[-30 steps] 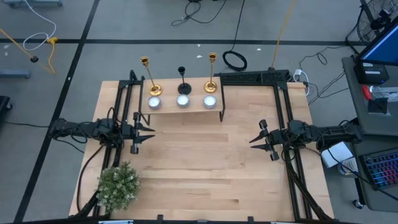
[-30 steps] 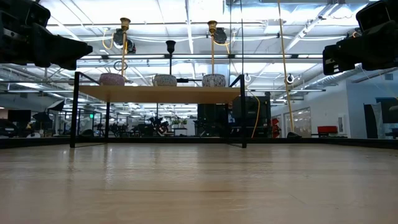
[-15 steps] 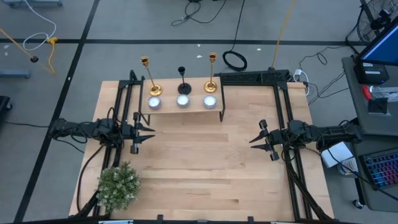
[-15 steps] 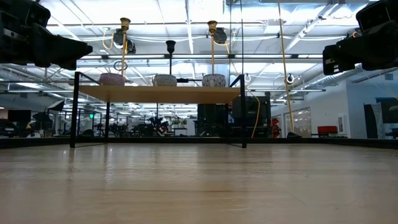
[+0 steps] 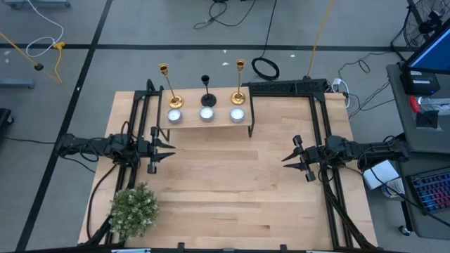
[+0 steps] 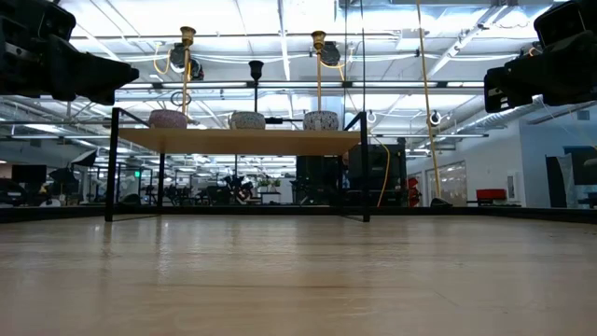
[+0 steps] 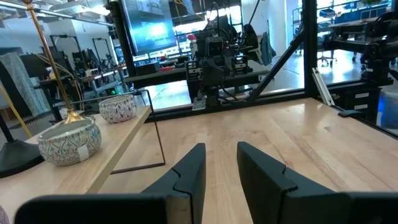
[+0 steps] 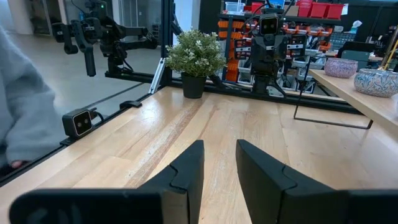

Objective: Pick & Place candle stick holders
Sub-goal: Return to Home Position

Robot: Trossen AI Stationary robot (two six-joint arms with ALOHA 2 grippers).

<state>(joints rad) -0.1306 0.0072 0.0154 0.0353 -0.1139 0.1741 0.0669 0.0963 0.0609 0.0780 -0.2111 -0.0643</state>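
Pale wood of the desk [image 5: 232,190] fills the overhead view, with a low shelf [image 5: 190,121] at its far edge. All three candle stick holders stand on that shelf: the left gold holder [image 5: 169,86], the black holder [image 5: 207,91] in the middle and the right gold holder [image 5: 239,84], each behind one of the tealight candles [image 5: 207,113]. The left claw [image 5: 171,151] hangs near the shelf's left front corner. The right claw [image 5: 287,160] hangs over the desk's right side, well apart from the shelf.

From desk height the holders look upright, the black one shorter between the gold pair. Both arms sit high at the picture's edges.

Past the left wrist, the fingers [image 7: 189,177] are slightly parted and released, with only bare desk in the gap.

The right wrist shows the same narrow, empty gap. It also shows the plant [image 8: 196,56] at a far corner and a person's grey sleeve [image 8: 25,106] close beside the desk.

Placing looks finished. The slim gold holders would likely topple if the left arm knocked the shelf. A wide swing of the right arm could strike the person.
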